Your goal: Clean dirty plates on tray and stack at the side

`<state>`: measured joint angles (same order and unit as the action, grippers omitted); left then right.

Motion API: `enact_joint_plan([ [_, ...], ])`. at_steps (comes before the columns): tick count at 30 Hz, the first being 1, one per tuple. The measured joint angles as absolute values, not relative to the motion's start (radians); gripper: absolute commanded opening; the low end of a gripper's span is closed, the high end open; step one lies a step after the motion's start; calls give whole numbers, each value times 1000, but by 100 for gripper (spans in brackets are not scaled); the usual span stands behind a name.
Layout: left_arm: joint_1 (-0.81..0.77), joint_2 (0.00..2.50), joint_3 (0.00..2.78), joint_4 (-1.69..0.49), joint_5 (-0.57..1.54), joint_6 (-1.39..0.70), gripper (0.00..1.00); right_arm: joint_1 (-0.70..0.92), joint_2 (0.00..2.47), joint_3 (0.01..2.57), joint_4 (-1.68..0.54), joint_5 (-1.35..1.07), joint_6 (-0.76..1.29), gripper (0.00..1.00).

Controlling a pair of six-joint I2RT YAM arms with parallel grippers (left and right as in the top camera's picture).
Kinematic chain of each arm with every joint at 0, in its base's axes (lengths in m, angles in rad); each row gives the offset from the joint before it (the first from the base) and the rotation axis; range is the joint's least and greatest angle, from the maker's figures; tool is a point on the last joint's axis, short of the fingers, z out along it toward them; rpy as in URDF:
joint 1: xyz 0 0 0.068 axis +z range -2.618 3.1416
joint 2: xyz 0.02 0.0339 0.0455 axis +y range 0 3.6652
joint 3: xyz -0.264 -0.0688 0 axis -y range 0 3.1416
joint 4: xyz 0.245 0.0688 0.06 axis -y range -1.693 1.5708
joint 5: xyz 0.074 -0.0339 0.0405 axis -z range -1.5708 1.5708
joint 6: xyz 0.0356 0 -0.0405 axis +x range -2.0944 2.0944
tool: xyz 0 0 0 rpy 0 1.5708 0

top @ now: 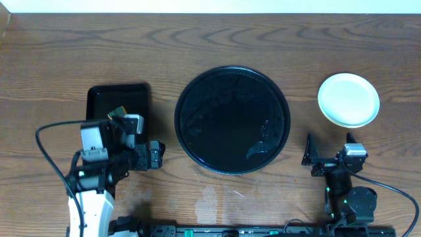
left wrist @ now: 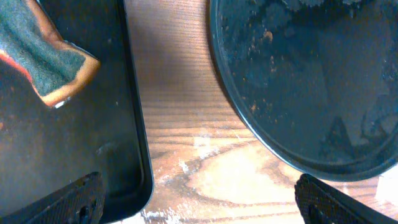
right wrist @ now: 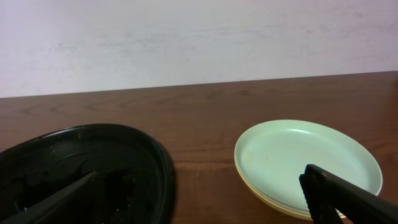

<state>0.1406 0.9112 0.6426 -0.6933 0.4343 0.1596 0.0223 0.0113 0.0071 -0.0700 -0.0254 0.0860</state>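
Plates sit stacked on the right bench; tray holds none. Left fingers and right fingers are spread, empty; the task seems finished.

The big round shiny black tray has orange-brown specks. The small round top plate is pale mint, with pale yellow showing under it. The wooden table is brown with wavy lines.

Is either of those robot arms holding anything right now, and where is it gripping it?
Nothing is held. Both sets of jaws stand open and empty; the sponge lies loose in the small tray.
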Motion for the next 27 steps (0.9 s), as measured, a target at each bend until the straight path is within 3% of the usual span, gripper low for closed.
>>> enact_joint_plan([
  [19,109,517,93,-43,437,186,98,22,11,7,-70,-25,86,99],
  [27,81,286,17,17,408,184,98,22,11,7,-70,-25,86,99],
])
